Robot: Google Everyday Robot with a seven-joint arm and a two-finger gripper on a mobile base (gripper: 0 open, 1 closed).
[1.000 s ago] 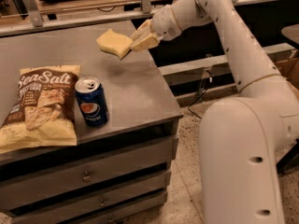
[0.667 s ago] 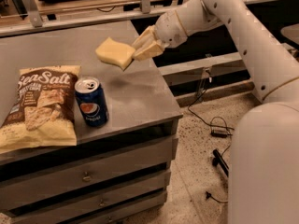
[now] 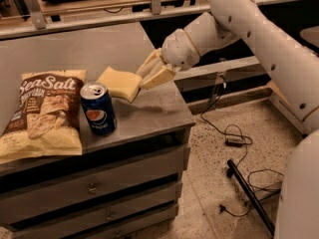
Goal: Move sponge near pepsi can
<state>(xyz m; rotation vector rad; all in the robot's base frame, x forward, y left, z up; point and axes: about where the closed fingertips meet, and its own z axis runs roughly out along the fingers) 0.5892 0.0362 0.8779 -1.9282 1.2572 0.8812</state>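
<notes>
The pale-yellow sponge [image 3: 119, 83] is held by its right end in my gripper [image 3: 144, 77], just above the grey cabinet top [image 3: 149, 113]. The gripper is shut on the sponge, reaching in from the right at the end of the white arm [image 3: 249, 29]. The dark blue pepsi can [image 3: 98, 108] stands upright near the front edge of the top. The sponge hangs just right of and behind the can's silver lid, very close to it.
A large yellow-and-brown Sea Salt chip bag [image 3: 42, 116] lies left of the can. The cabinet has drawers [image 3: 99, 183] below. Black cables and a black bar [image 3: 244, 183] lie on the speckled floor to the right. A wooden shelf rail [image 3: 99, 14] runs behind.
The gripper has carried the sponge down and forward, from above the back of the top to right beside the can.
</notes>
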